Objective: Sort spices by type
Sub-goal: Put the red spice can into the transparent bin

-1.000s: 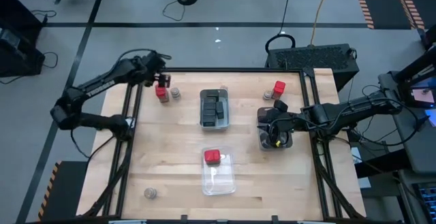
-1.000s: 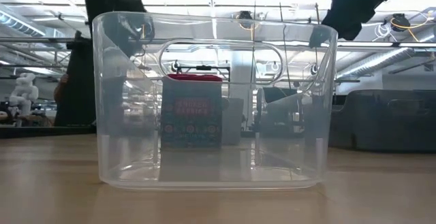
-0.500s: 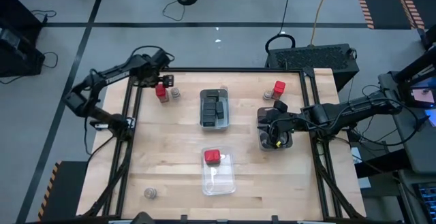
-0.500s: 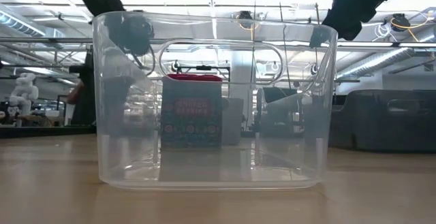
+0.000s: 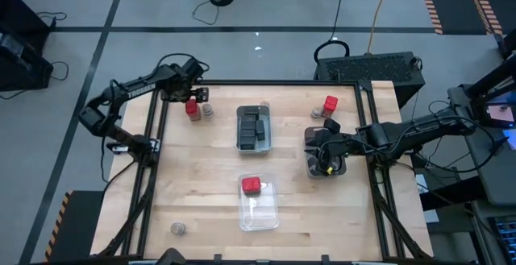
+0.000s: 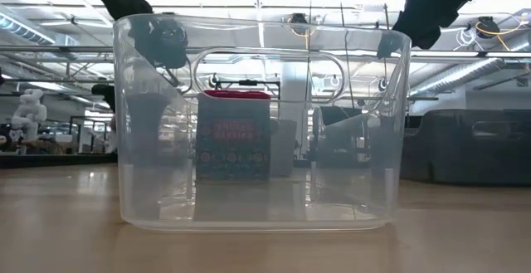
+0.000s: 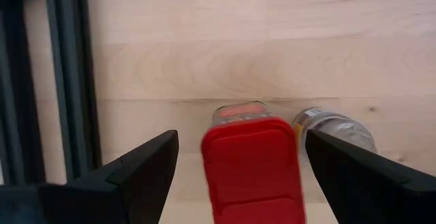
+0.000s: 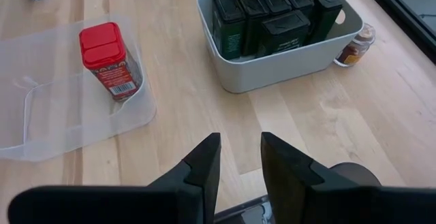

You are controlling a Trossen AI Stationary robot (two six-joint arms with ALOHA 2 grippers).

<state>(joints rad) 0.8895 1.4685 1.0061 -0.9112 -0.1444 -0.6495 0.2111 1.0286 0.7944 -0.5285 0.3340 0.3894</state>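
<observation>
Your left gripper (image 5: 192,98) is hovering at the far left corner of the wooden table (image 5: 210,192), fingers (image 7: 146,166) spread wide on either side of a red spice container (image 7: 252,159), which is standing upright between them without visibly touching either. Just beside that red container a small round jar (image 7: 334,123) is sitting on the wood, and the high view shows the pair as a red block (image 5: 191,109) with a jar (image 5: 207,110) next to it. Your right gripper (image 5: 321,154) is waiting over the dark smoky tray (image 5: 325,167) at the table's right side, fingers (image 8: 204,166) standing narrow with a slim gap and most likely gripping something. Near that tray, toward the far right corner, another red container (image 5: 330,104) and a round jar (image 5: 317,113) are sitting on the table, with a dark block (image 5: 332,125) just beside the tray. In the middle, the grey-white bin (image 8: 286,57) is holding the black spice tins (image 8: 272,16) packed upright in a row, and a brown-topped jar (image 8: 354,47) is standing just outside its wall. The clear plastic tray (image 5: 259,204) near you is carrying one red-capped spice container (image 8: 109,60), upright at the tray's far end; the low view is showing it through the tray's clear wall (image 6: 149,124). One more round jar (image 5: 178,229) is sitting alone near the front left corner, well apart from the rest.
</observation>
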